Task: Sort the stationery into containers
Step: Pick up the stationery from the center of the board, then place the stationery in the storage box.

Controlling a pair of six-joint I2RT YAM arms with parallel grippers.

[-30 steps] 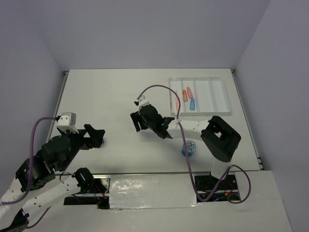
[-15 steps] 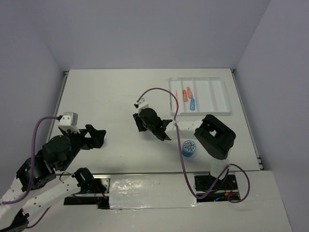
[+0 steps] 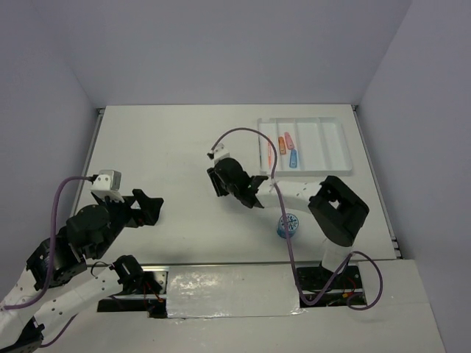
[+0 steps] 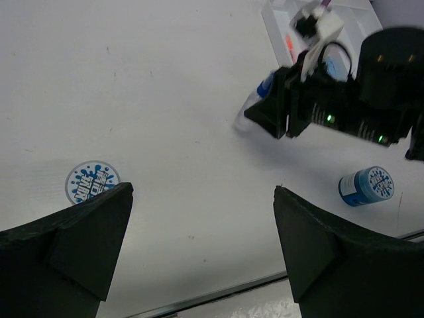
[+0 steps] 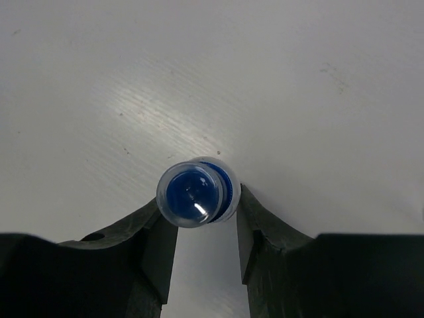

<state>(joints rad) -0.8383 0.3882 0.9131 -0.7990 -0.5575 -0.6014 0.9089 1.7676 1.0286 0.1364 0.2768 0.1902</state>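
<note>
the right gripper [image 5: 204, 222] clasps a small clear blue-capped plastic bottle [image 5: 195, 195] between its fingertips [image 5: 158, 235], while the left gripper [image 4: 202, 199] gapes wide, empty.

The tray [image 3: 335, 143] sits at the table's [image 3: 162, 147] far right, with capsules [image 3: 288, 141] in its left half. Mid-table, a bottle [image 5: 197, 193] is between the right gripper's [image 5: 201, 202] fingers, touching both. One roll [image 3: 288, 225] stands nearer and to its right — another [image 4: 92, 183] at the near left, before the left gripper [image 4: 202, 192].

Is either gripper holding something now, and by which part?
The right gripper pinches the small bottle by its round sides, one jaw on each. The left gripper is open and empty.
</note>
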